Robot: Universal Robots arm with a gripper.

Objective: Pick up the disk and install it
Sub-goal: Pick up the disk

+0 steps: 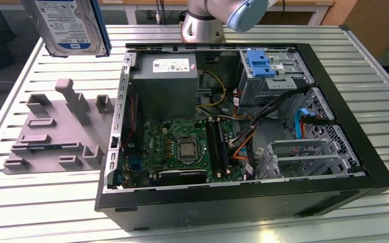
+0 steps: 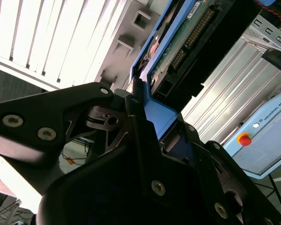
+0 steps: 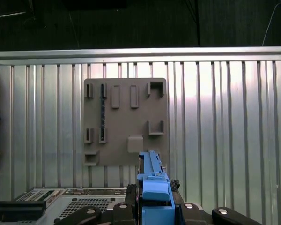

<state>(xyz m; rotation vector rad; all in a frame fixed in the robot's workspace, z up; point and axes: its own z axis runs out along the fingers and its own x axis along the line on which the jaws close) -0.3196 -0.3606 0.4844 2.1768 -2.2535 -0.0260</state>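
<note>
Currently the gripper [image 2: 152, 123] is clamped on the disk [image 1: 69, 24]. In the second wrist view its black fingers [image 2: 135, 110] pinch the blue carrier from both sides, w/ the drive's green circuit board [image 2: 180, 44] showing beyond them. Exterior view: the disk hangs upright at approx. 11 o'clock of the frame, label side to the cam, lifted clear of the slatted table [image 1: 32, 202], its upper part cut by the frame edge. A grey fixture plate [image 1: 56, 129] lies flat on the table at 9 o'clock from the PC case [image 1: 248, 202], well apart from the disk. The case lies on its side w/ interior exposed: PSU [image 1: 166, 76] at 10 o'clock inside, motherboard [image 1: 181, 147] at 7-8 o'clock, a blue bracket [image 1: 262, 63] in the bay at 1 o'clock, a metal drive cage [image 1: 303, 152] at 4 o'clock. The robot arm [image 1: 215, 17] stands at 12 o'clock beyond the case. First wrist view: the carrier edge [image 3: 152, 183] is seen end-on, w/ the fixture plate [image 3: 125, 122] beyond it on the table slats.
</note>
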